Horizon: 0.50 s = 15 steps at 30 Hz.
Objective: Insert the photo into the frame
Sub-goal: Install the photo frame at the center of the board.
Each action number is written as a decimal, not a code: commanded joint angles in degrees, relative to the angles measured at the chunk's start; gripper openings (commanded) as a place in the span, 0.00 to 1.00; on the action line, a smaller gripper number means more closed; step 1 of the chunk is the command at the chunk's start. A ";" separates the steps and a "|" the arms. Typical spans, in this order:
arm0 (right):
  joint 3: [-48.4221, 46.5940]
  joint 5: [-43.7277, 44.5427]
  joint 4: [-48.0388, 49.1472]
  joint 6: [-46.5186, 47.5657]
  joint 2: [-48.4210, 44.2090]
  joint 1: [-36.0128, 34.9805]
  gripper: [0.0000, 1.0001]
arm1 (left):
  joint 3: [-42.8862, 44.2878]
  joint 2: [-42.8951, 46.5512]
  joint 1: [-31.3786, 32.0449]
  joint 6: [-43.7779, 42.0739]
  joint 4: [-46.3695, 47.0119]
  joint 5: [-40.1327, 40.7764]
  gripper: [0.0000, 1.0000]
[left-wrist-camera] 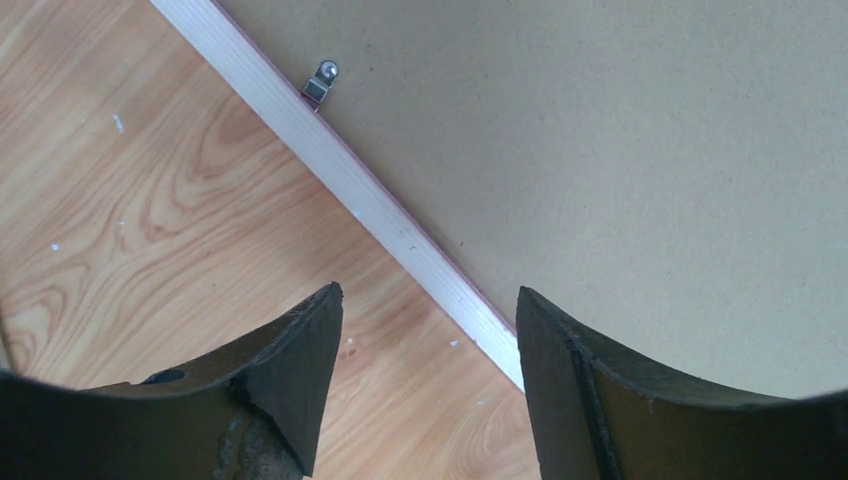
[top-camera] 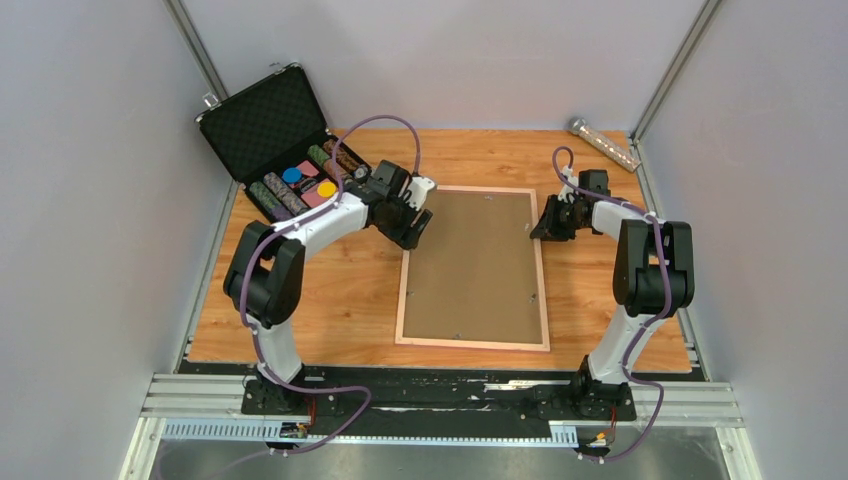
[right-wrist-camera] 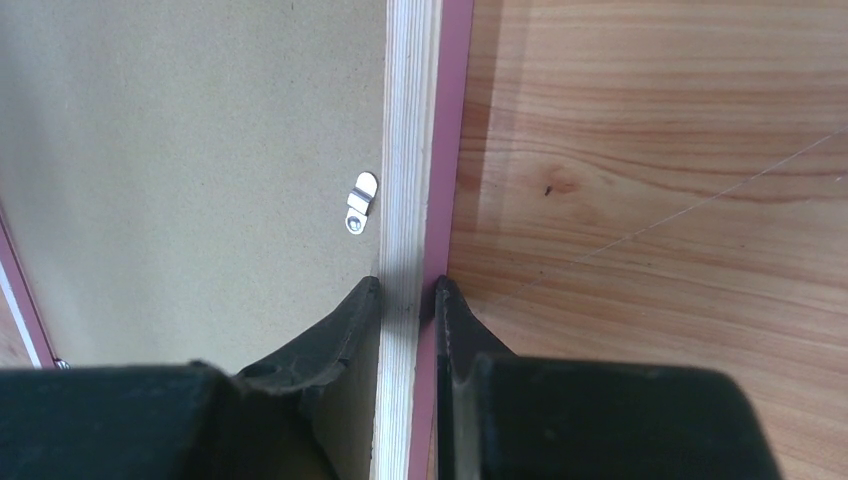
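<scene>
The frame lies face down in the middle of the table, light wood rails up, with a plain brown backing board filling it. The photo is hidden. My left gripper hovers open at the frame's far left corner; in the left wrist view the left gripper straddles the rail, one finger over the table, the other over the board. My right gripper is at the right rail near the far end. In the right wrist view the right gripper is shut on that rail, whose pink edge shows.
A black foam-lined case stands open at the back left, holding coloured chips. A silvery tube lies at the back right corner. Small metal turn clips sit on the board's edges. Bare wooden table surrounds the frame.
</scene>
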<state>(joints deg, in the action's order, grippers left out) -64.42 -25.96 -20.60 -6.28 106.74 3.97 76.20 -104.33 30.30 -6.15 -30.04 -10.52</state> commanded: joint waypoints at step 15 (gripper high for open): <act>0.97 -0.32 -0.34 2.24 -0.57 0.43 0.00 | 6.51 -9.96 -0.19 7.31 -1.86 0.59 0.53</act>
<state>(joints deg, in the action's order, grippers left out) -64.42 -26.17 -20.60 -5.87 106.72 4.03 80.38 -113.08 30.37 -1.10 -32.34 -9.76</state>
